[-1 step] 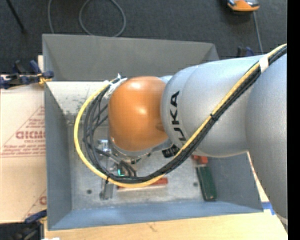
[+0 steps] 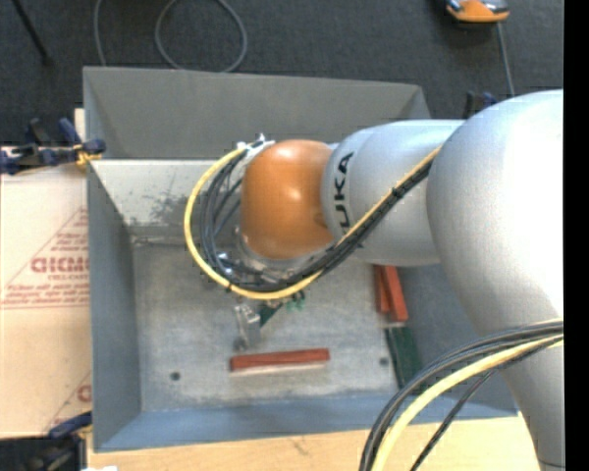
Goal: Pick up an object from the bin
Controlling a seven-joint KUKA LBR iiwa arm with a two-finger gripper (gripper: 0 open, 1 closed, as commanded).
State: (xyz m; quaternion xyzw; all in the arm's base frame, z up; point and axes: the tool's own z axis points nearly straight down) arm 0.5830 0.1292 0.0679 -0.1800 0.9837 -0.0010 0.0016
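My gripper (image 2: 245, 326) hangs under the wrist near the middle of the bin, low over the floor. A small green thing (image 2: 283, 306) shows right beside it at its upper right, partly hidden by the wrist; whether it is held I cannot tell. A long flat reddish-brown bar (image 2: 280, 360) lies crosswise on the bin floor just in front of the gripper, apart from it.
An orange-red block (image 2: 390, 292) lies by the right wall, partly under the arm. A dark green strip (image 2: 402, 355) lies below it along the same wall. The arm covers the bin's back right.
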